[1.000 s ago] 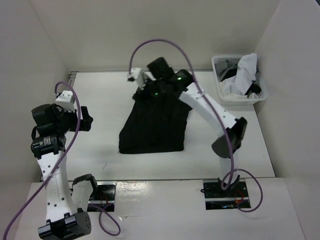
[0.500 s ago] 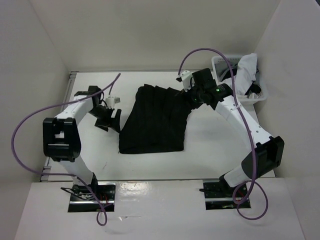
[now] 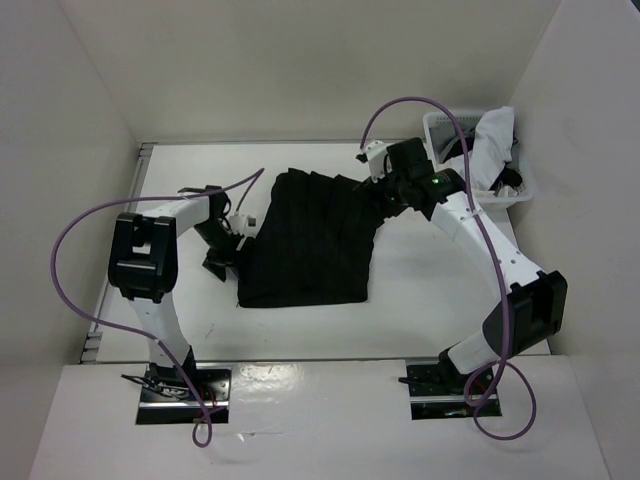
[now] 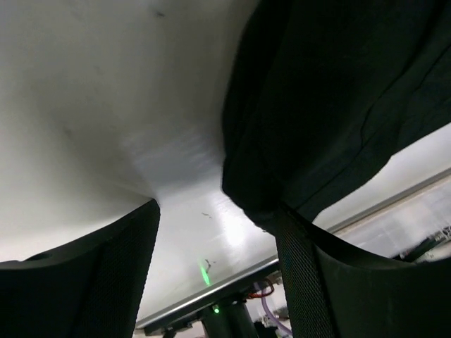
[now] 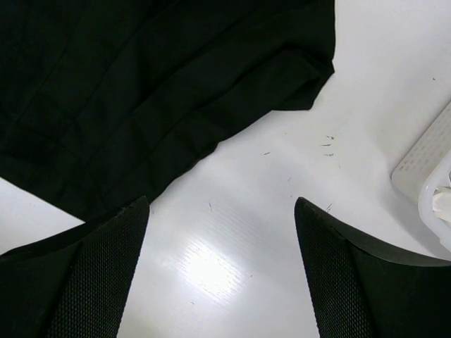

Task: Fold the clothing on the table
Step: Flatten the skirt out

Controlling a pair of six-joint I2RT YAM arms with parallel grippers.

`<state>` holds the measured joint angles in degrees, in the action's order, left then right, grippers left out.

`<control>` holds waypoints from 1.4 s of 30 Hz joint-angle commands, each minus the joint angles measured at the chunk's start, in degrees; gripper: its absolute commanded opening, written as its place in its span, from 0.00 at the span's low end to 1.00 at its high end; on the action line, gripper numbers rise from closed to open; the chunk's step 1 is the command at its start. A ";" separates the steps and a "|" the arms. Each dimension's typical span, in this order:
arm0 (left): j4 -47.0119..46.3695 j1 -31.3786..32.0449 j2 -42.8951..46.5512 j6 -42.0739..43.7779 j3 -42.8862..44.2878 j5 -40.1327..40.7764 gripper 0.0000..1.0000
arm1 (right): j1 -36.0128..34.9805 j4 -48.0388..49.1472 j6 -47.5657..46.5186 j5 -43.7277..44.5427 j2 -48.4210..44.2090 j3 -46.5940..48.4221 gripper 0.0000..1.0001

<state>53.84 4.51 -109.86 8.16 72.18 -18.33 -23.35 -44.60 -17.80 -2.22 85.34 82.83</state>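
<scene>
Skirt (image 3: 312, 245), black and pleated, lies flat in the middle of the table (image 3: 450, 300), waistband near, hem far, unfolded. Left gripper (image 3: 230, 248) sits at its left edge near the waistband, jaws apart astride the fabric border, seemingly to pinch it; contact is unclear. Right gripper (image 3: 385, 195) hovers wide open by the far right corner, holding nothing.
</scene>
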 commanded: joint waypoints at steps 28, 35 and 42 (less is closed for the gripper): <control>-10.16 -1.08 -5.98 -2.54 9.55 -13.92 0.00 | 0.33 -0.48 5.67 -11.40 9.31 -9.26 0.86; -12.54 -1.09 -5.98 -4.03 10.18 -15.51 0.00 | 0.33 -2.25 6.20 -18.25 13.62 -10.31 0.78; -13.68 -1.09 -4.93 -4.56 7.28 -15.51 0.00 | 0.85 -3.39 6.72 -24.84 18.18 -9.79 0.71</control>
<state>41.25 3.25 -115.85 4.10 80.64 -31.48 -23.22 -46.33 -12.14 -22.68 101.38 73.01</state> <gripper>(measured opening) 0.014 0.720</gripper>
